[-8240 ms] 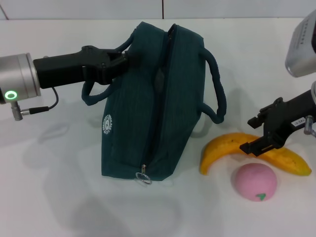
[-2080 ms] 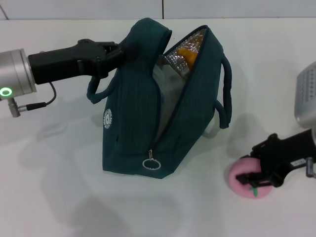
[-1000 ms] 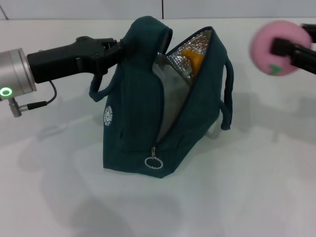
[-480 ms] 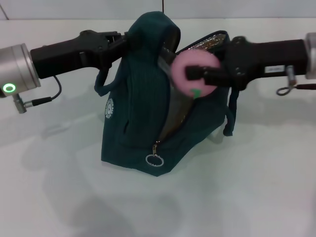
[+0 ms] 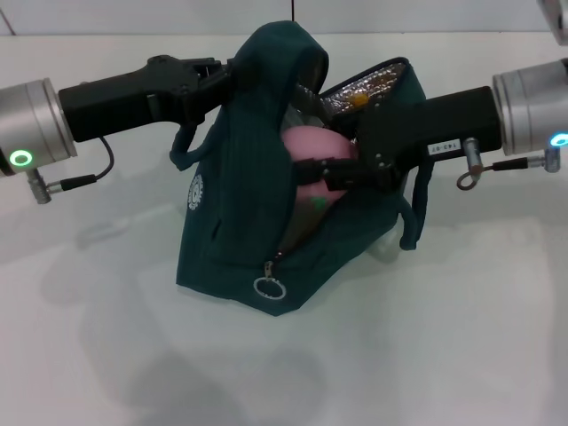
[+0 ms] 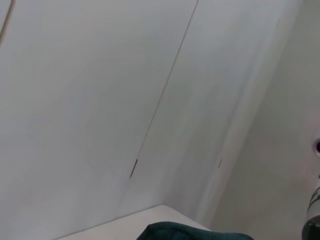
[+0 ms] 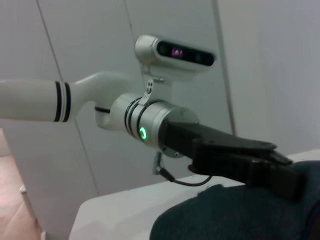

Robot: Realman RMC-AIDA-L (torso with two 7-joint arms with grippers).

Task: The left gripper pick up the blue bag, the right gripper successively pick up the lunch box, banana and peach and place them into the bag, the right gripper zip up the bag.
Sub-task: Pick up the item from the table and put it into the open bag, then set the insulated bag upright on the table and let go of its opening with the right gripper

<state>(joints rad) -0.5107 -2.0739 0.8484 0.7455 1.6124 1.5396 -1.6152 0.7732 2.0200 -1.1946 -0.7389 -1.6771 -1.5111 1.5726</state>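
Note:
The dark blue bag (image 5: 240,204) stands in the middle of the white table with its top unzipped, showing the silver lining (image 5: 373,82). My left gripper (image 5: 224,82) is shut on the bag's top left edge and holds it up. My right gripper (image 5: 327,172) reaches in from the right, letting go of the pink peach (image 5: 306,153), which sits in the bag's opening. A bit of the orange banana (image 5: 358,101) shows deep inside. The lunch box is hidden. The zipper's ring pull (image 5: 269,288) hangs at the bag's near end. The right wrist view shows the left gripper (image 7: 260,162) on the bag (image 7: 240,215).
The bag's right handle (image 5: 415,200) hangs loose under my right arm. The white table (image 5: 106,337) lies all around the bag. The left wrist view shows wall panels and a sliver of the bag (image 6: 190,233).
My right gripper has moved left and up, carrying the peach from the table into the opening. The bag's top has been pulled up a little.

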